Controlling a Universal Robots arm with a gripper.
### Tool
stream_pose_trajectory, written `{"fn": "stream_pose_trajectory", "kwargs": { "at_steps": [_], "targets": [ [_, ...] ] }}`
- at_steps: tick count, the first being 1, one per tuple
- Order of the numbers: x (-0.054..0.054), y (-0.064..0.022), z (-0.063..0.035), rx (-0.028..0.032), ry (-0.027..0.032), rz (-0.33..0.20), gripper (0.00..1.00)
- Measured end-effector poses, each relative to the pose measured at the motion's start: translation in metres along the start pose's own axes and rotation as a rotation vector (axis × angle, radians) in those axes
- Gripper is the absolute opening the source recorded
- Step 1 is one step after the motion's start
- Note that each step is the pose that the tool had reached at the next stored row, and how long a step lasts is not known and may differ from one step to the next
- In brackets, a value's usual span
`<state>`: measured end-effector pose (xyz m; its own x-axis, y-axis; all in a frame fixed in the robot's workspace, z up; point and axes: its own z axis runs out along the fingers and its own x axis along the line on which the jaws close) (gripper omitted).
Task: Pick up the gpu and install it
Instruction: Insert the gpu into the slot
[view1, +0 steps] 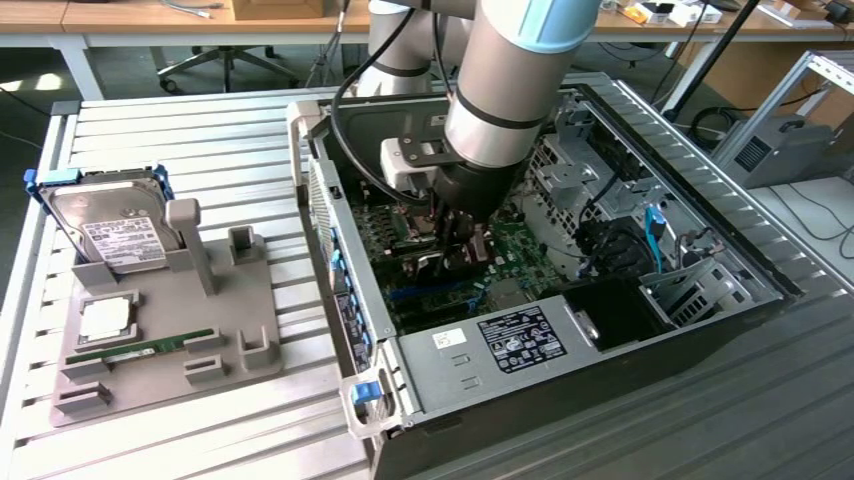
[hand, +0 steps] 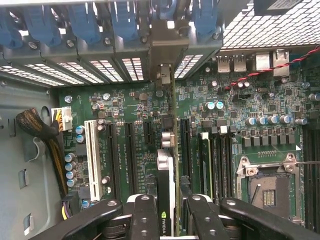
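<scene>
Tool points straight down inside the case; clenched on the gpu over the motherboard.

Bright, even daylight is spread over the table in the exterior view. A sunlit patch is seen on the floor at ten o'clock. A soft sheen is carried by the arm at twelve o'clock, and shadow is thrown beneath it into the case. In the wrist view, the grille is washed out white, the board is evenly lit, and a pale glint is caught on the gpu.
</scene>
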<state>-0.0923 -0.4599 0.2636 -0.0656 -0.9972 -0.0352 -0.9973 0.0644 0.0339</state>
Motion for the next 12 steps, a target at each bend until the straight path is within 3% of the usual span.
{"fn": "stream_pose_trajectory", "kwargs": {
  "at_steps": [12],
  "targets": [
    [0.0003, -0.0001, 0.0019, 0.0002, -0.0002, 0.005, 0.27]
  ]
}}
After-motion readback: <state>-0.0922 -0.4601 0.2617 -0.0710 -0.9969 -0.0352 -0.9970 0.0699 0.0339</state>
